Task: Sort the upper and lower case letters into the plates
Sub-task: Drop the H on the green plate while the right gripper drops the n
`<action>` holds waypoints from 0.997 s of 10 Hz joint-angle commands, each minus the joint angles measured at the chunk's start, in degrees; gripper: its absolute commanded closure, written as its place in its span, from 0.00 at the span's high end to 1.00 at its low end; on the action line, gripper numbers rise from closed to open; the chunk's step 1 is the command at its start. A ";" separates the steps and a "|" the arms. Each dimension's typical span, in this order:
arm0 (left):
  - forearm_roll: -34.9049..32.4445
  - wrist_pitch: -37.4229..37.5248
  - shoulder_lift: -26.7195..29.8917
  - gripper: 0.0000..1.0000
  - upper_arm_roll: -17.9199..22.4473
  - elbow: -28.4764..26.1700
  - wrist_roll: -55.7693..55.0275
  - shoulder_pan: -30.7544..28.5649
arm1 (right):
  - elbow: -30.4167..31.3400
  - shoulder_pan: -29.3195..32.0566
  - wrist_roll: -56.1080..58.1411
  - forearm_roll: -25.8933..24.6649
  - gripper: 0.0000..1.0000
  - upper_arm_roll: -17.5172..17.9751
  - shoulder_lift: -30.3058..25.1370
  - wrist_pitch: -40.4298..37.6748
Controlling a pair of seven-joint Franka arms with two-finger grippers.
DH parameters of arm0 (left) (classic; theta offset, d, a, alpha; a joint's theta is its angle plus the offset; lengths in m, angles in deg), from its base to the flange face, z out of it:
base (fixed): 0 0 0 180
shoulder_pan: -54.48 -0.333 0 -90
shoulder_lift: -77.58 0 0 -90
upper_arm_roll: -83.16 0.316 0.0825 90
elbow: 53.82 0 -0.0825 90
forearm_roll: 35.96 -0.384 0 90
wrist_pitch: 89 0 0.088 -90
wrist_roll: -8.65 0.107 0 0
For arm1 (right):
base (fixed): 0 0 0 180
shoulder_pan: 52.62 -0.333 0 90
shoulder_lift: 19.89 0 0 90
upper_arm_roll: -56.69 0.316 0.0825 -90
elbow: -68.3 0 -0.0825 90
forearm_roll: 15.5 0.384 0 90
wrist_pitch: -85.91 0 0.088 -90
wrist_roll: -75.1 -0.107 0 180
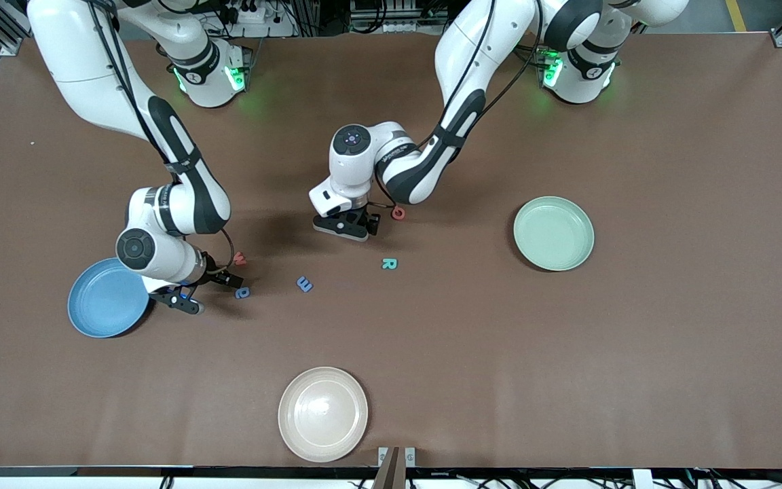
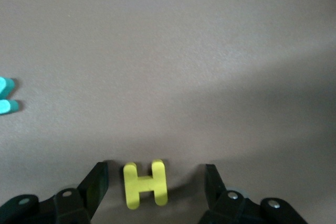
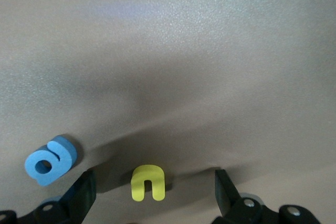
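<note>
- Where both arms reach down, a matte brown table [image 1: 635, 353] spreads wide, metal framing along its edges.
- Three round rimmed plates lie well apart: light blue plate [image 1: 102, 302] beside the right arm's wrist, mint plate [image 1: 554, 233] toward the left arm's end, glossy cream plate [image 1: 323, 414] nearest the front camera.
- Left gripper [image 2: 156, 195] sits low, jaws apart around a flat yellow H [image 2: 145, 183], not gripping.
- Right gripper [image 3: 152, 198] stands open around a yellow n [image 3: 148, 183]; a blue a [image 3: 51, 160] lies just beside.
- Teal R [image 1: 389, 263], blue letter [image 1: 304, 284] and red ring-shaped letter [image 1: 398, 213] lie flat mid-table.

high front camera faces both arms; wrist cameras look down close at the table [image 1: 567, 380].
</note>
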 commanded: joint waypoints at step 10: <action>-1.54 4.84 0.04 0.13 1.46 1.24 -1.11 1.08 | -2.69 8.19 16.24 1.02 0.00 -0.31 -6.10 -4.91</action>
